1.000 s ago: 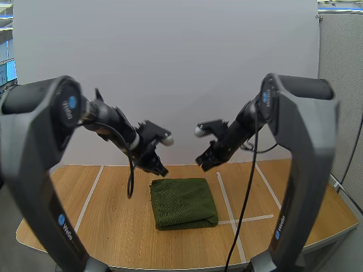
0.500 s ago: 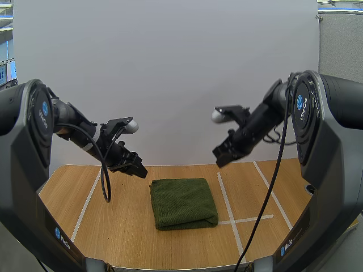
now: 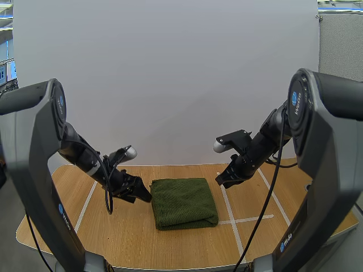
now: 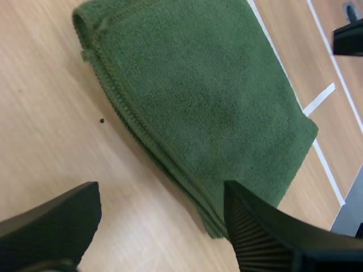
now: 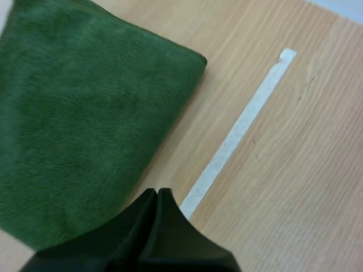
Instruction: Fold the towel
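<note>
A dark green towel (image 3: 184,202) lies folded into a thick rectangle in the middle of the wooden table (image 3: 113,238). My left gripper (image 3: 140,193) is low at the towel's left edge. In the left wrist view its fingers (image 4: 266,238) stand wide apart at the towel's edge, and the left gripper (image 4: 161,192) holds nothing. My right gripper (image 3: 222,182) hovers just off the towel's far right corner. Seen from the right wrist, the right gripper (image 5: 157,195) is shut as one dark wedge beside the towel (image 5: 74,130), holding nothing.
White tape lines (image 3: 228,207) mark the table to the right of the towel, and another tape line (image 3: 88,198) runs down the left side. One strip of tape (image 5: 238,130) passes close to the right gripper. The table's curved front edge (image 3: 170,266) is near.
Both arms have come down from above the table to towel height. The left gripper swung out left, then in to the towel's left edge, and opened. The right gripper stayed shut.
</note>
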`<state>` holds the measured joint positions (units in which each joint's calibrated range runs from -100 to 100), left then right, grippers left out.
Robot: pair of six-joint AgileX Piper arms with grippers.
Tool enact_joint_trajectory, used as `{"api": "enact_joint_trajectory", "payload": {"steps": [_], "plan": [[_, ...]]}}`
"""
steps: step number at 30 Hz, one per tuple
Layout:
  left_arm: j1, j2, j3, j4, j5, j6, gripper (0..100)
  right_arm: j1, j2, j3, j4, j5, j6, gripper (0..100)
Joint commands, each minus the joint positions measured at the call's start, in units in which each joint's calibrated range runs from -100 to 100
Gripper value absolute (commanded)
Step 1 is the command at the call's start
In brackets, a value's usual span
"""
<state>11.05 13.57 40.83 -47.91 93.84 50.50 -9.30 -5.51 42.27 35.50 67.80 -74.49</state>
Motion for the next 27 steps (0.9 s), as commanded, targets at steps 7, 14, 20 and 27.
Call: {"api": "enact_joint_trajectory", "payload": {"steps": [7,14,20,27], "plan": [[0.07,6.92,0.16,-5.73,2.10,3.77,99,1.03,9.15,-0.65,2.82,-8.03,-1.61,0],[0.07,7.98,0.16,-7.69,4.47,5.00,99,4.36,10.55,-0.65,2.90,-13.34,-1.19,0],[0.00,7.98,0.16,-8.21,5.26,5.00,99,5.37,10.67,-0.65,3.62,-13.34,-1.19,0],[0.00,7.98,0.16,-7.16,5.26,5.00,99,5.33,10.67,-0.65,2.28,-15.47,-1.19,0]]}}
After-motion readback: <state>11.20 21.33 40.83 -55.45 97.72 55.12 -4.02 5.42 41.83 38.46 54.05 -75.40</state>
